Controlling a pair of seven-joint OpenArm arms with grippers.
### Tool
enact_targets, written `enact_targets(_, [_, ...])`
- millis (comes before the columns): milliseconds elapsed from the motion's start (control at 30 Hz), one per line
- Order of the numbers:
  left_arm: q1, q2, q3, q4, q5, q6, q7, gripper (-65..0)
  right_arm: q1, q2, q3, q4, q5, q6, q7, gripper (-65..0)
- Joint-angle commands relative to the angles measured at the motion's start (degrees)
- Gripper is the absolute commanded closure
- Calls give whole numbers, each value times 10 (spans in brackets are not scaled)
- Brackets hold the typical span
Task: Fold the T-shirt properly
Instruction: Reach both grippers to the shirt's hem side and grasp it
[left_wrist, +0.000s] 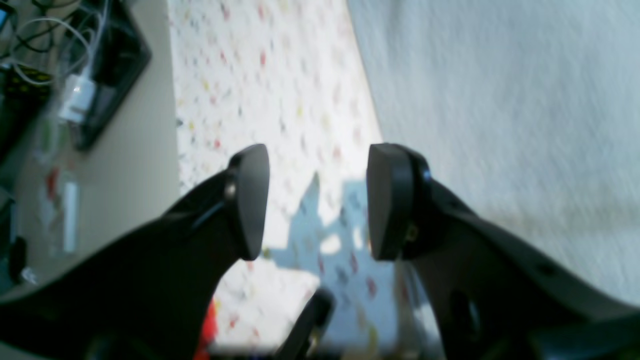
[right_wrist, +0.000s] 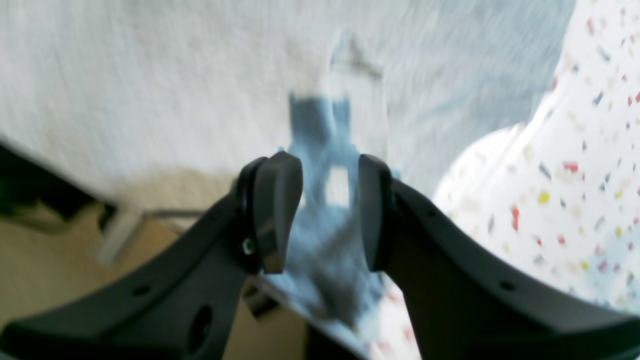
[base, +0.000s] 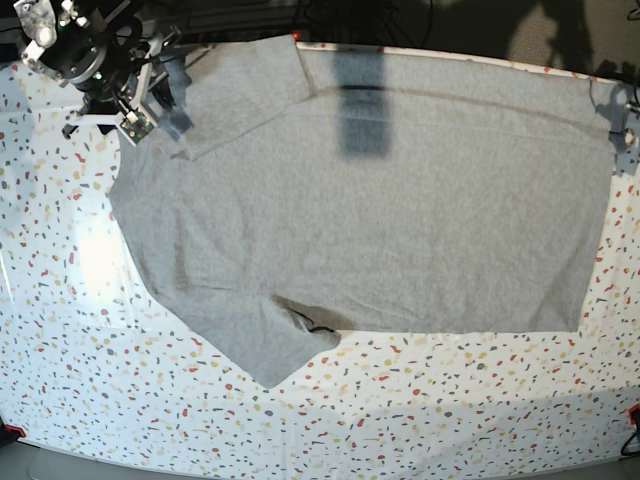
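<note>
Both grippers, left (left_wrist: 317, 202) and right (right_wrist: 324, 212), hang spread and empty over the T-shirt's (base: 380, 210) edges, leaving it partly folded on the speckled table (base: 420, 400).

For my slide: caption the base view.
Grey T-shirt partly folded on speckled table, one gripper part open above its far left corner.

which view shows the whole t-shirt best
The base view: the T-shirt lies partly folded across the speckled table, both sleeves visible. Each wrist view shows only a blurred grey patch of it beyond an open hand.
</note>
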Motion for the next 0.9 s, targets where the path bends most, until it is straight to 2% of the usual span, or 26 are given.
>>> enact_targets(0, [-20,-16,-6,-2,-25,-13,-13,-305,13,-5,5,3,2,-7,18,-237])
enact_targets(67, [-63,-17,-4,-24,-75,-46,-12,-305,42,-30,5,-12,3,-9,33,-237])
enact_targets(200, [-160,-16,27,-86,-122,-59,23,-305,126,-73,4,-60,3,-4,34,-237])
enact_targets(300, [-233,-17,69,-140,-121,-58,28,-305,208,-92,4,-91,3,38,2,-237])
enact_targets(367, [-281,-16,102,-176,-117,-58,28,-305,265,-101,4,-106,19,57,-43,-237])
enact_targets(433, [-334,-16,135,-217,-117,-58,29,-305,315,-102,4,-125,62,63,-74,-237])
enact_targets(533, [-412,-17,172,-294,-116,-59,32,-305,371,-106,3,-176,103,63,-66,-237])
enact_targets(767, [-605,-12,251,-541,-115,-65,-6,-305,508,-135,-24,-359,104,74,-76,-237])
enact_targets(867, [-678,0,290,-655,-71,-74,-40,-305,551,-149,-49,-404,104,82,-111,-237])
